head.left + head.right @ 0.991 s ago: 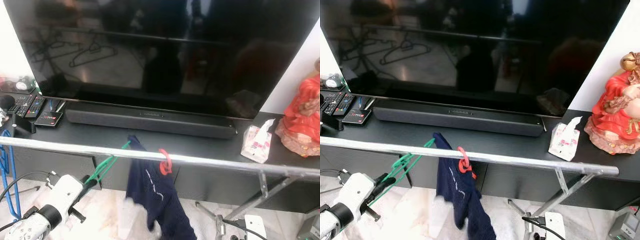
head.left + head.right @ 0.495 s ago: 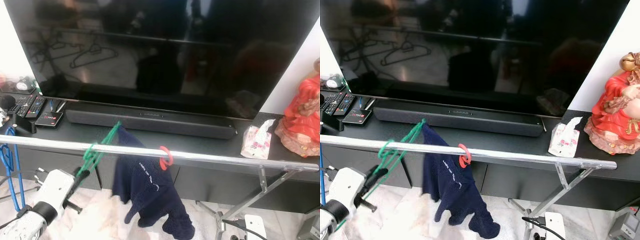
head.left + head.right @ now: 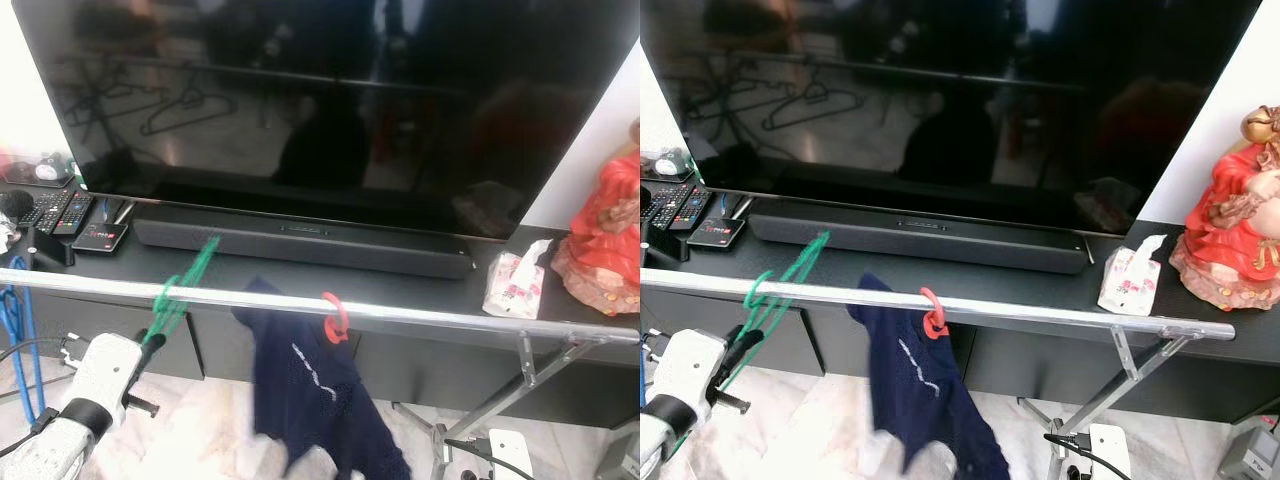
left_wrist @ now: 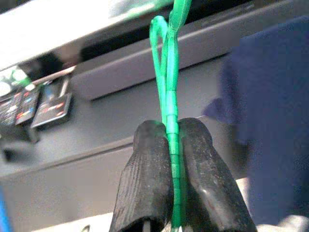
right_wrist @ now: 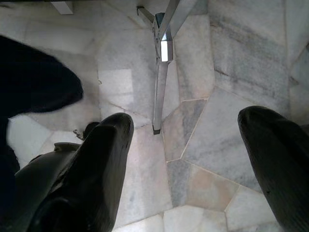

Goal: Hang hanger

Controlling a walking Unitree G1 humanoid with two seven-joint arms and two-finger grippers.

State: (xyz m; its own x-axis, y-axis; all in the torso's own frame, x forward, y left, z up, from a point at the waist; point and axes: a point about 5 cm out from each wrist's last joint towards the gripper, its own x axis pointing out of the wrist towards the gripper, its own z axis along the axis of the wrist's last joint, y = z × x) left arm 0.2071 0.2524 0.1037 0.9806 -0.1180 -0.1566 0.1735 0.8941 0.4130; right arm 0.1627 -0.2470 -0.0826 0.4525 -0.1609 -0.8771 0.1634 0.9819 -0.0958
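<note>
Your left tool (image 4: pixel 170 145) clamps the thin green plastic hanger (image 3: pixel 180 290), which slants up across the silver metal rail (image 3: pixel 420 315); open rail lies beside it.

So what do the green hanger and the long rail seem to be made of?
The green hanger, held in the left pincer, looks like thin wire with a glossy plastic coat, though I cannot be sure. The rail seems to be bare polished metal, silver with bright reflections.

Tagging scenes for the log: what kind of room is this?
Most likely a home living room: a big TV with a soundbar on a low black cabinet, remotes beside it, and a metal drying rail in front where the left gripper holds a green hanger.
</note>
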